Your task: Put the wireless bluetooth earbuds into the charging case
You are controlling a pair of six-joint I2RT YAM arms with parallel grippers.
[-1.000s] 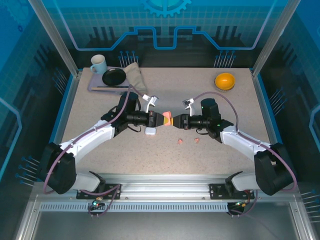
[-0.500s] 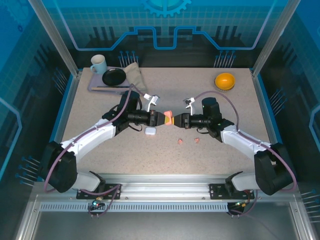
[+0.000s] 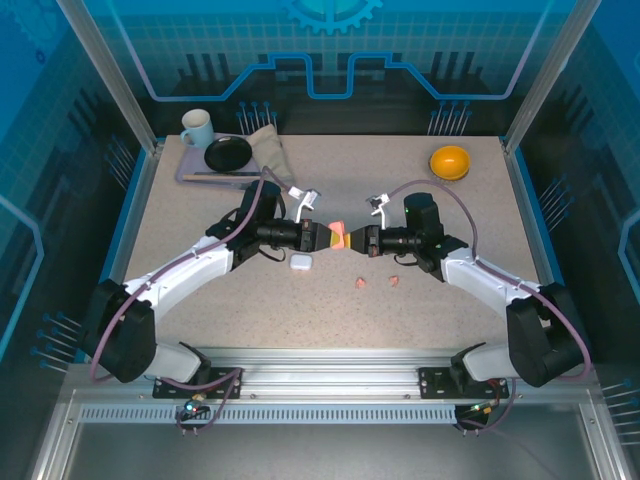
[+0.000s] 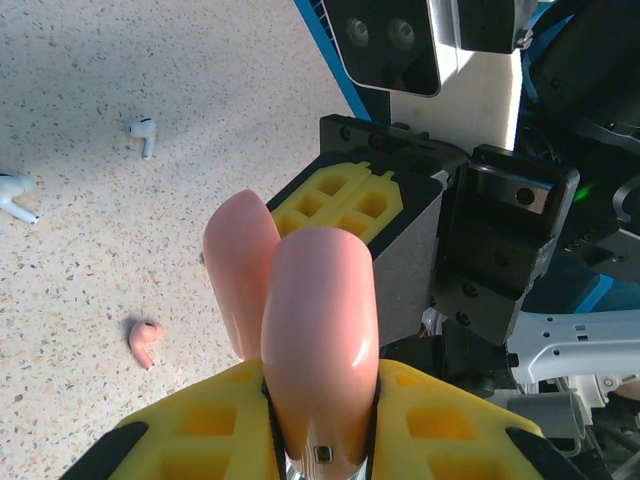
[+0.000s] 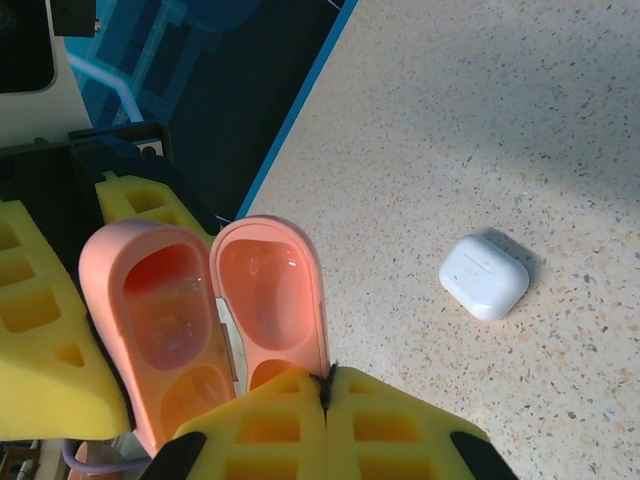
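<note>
1 pink case (image 5: pixel 268 300) open, empty; white case (image 5: pixel 484 276) shut.

Centre blocked — left gripper (image 3: pixel 324 238), right gripper (image 3: pixel 353 240) meet at pink case (image 3: pixel 337 233), white case (image 3: pixel 301 263) just beside. Open lane at far table (image 3: pixel 350 165) — between tray (image 3: pixel 187 174) and orange bowl (image 3: pixel 450 161).

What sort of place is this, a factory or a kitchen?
Probably a robot test cell, not a home: a speckled table fenced by aluminium posts and blue printed panels, with a left arm and right arm bolted to a metal rail.
</note>
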